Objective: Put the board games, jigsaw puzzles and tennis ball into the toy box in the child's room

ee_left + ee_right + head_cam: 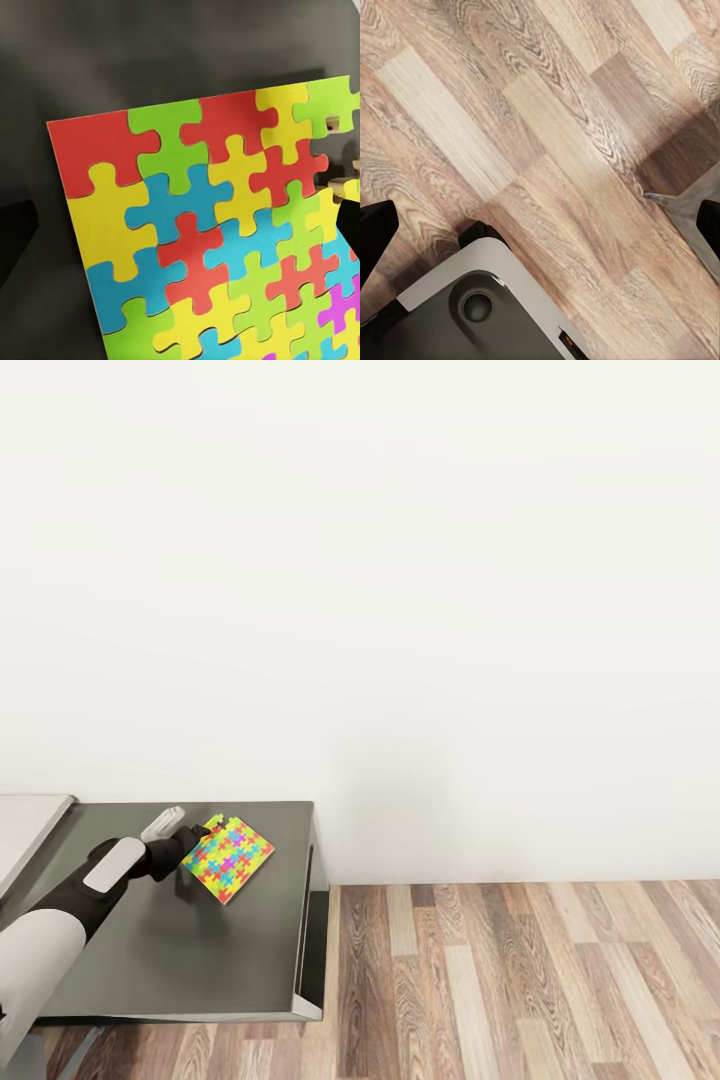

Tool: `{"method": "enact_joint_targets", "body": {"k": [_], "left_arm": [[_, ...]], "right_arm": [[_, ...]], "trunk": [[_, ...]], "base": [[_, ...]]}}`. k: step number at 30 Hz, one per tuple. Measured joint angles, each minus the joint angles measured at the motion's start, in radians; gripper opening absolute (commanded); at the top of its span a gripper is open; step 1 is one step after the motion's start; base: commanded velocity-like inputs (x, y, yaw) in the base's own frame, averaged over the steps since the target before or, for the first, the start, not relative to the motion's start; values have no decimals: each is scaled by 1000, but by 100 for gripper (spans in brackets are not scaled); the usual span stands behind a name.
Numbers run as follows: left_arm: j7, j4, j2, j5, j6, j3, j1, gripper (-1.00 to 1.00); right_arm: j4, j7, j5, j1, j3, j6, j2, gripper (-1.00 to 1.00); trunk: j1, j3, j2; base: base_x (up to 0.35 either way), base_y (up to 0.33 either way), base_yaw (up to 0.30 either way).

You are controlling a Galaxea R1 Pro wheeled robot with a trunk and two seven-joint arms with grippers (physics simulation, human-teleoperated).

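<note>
At the left edge of the head view a corner of the light-grey desk top [30, 830] meets the lower dark-grey section of the table [200, 960], which serves here as the landmark. The left arm [60, 930] reaches forward over that dark section, forearm low and nearly level, wrist turned so the left gripper [190, 847] is over the near-left edge of a jigsaw puzzle [232, 857]. The board rests on the dark top below the open left gripper, not pinched or lifted; it is a thin board that is hard to pick from above. In the left wrist view the jigsaw puzzle [202, 247] spreads across the frame at a slant with the dark surface behind it, and a dark fingertip [351, 225] overlaps its edge, but the jaws are open and not gripping the board. To the right of the table lies the wood-plank floor [530, 980]. The right wrist view looks down on those planks [532, 127] with two dark fingertips [375, 232] far apart, so the right gripper stands spread and empty, seemingly parked low beside the robot's base [472, 307].
</note>
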Motion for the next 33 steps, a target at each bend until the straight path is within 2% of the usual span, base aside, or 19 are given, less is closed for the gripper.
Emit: {"method": "enact_joint_targets", "body": {"k": [24, 33], "left_arm": [[0, 0, 0, -6, -1, 0, 0, 100], [0, 0, 1, -22, 0, 0, -1, 100]], "right_arm": [[1, 0, 0, 0, 0, 1, 0, 100], [2, -1, 0, 0, 0, 1, 0, 100]], "trunk": [[0, -8, 0], [0, -10, 0]], "base": [[0, 0, -2], [0, 0, -169]]}}
